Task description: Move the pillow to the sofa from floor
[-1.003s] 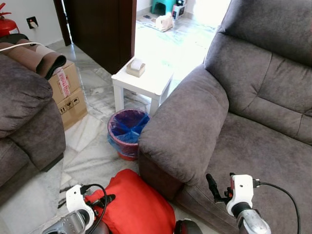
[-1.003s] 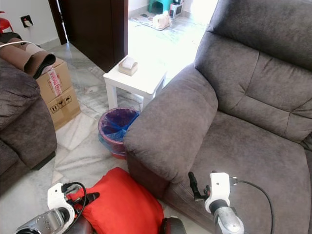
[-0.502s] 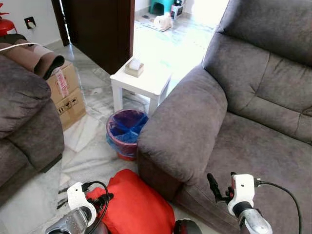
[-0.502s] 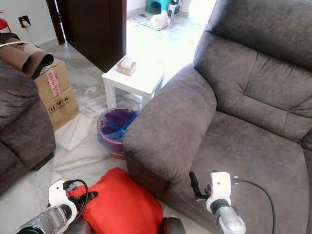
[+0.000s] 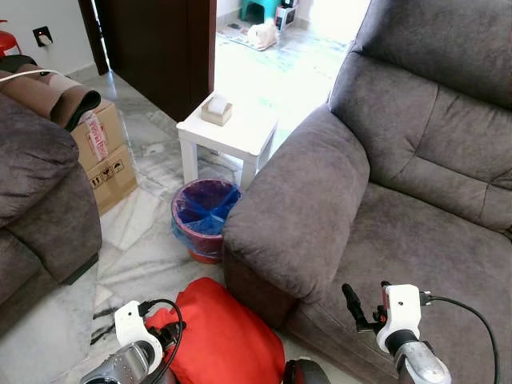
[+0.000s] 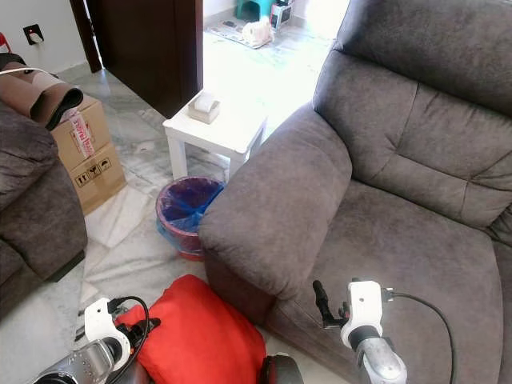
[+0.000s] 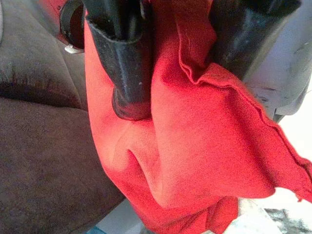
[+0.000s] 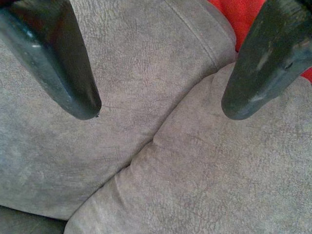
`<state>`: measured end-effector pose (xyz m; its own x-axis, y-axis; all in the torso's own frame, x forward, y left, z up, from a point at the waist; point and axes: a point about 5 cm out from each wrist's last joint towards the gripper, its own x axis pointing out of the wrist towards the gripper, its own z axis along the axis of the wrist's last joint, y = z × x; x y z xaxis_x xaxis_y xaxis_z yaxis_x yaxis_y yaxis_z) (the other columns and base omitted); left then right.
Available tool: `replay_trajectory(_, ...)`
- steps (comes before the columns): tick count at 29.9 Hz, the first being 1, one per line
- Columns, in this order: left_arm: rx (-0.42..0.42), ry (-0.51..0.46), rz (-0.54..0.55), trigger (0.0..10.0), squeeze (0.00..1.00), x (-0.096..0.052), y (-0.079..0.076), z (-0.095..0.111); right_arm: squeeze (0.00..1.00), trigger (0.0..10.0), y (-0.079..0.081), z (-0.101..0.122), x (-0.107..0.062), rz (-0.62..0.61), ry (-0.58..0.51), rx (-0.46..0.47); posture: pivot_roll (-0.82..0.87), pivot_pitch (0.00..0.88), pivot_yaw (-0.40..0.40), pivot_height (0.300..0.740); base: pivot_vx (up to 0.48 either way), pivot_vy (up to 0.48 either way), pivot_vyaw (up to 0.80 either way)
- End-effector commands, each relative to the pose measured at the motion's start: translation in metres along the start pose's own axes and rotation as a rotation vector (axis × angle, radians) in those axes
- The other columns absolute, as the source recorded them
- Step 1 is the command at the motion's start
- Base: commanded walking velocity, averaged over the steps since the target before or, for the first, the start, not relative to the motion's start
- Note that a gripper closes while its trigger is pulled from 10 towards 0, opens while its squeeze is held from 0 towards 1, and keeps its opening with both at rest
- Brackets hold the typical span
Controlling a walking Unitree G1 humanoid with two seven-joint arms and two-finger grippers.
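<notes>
Centrally, a grey sofa spans the right half of the scene, its broad armrest reaching toward the floor. Opposite, on the robot's left, stands a second grey armchair with a cardboard box beside it. Between the two, on the marble floor, are a small white side table carrying a small tissue box, and just in front of it a round bin lined with a blue bag. The red pillow lies low at the foot of the sofa's armrest. Left gripper: fingers closed on a fold of the pillow's red fabric, as the wrist view shows. Right gripper: fingers spread wide apart, holding nothing, poised over the sofa's front edge, with a corner of the pillow visible beyond.
</notes>
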<state>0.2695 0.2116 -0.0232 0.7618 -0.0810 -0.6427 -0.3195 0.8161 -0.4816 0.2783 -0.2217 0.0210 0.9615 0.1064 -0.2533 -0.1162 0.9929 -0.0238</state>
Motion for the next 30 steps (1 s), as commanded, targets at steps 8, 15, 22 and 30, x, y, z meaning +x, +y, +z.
replay_trajectory(8,0.017,0.061,0.021,0.0,0.00,-0.001,0.004,-0.014,0.00,10.0,-0.005,-0.003,-0.004,-0.007,0.025,-0.016,-0.08,0.173,-0.136,0.607,0.000,0.000,0.00)
replay_trajectory(15,0.017,0.067,0.008,0.0,0.00,-0.001,0.004,-0.014,0.00,10.0,-0.002,-0.005,-0.003,-0.006,0.027,-0.008,-0.07,0.173,-0.122,0.607,0.000,0.000,0.00)
replay_trajectory(22,0.017,0.057,0.006,0.0,0.00,-0.002,0.005,-0.011,0.00,10.0,0.005,-0.008,-0.002,-0.003,0.030,0.007,-0.05,0.174,-0.108,0.607,0.000,0.000,0.00)
replay_trajectory(30,0.029,0.053,-0.019,0.0,0.00,-0.001,0.001,-0.007,0.00,10.0,0.008,-0.009,-0.002,-0.006,0.030,0.019,-0.04,0.173,-0.093,0.607,0.000,0.000,0.00)
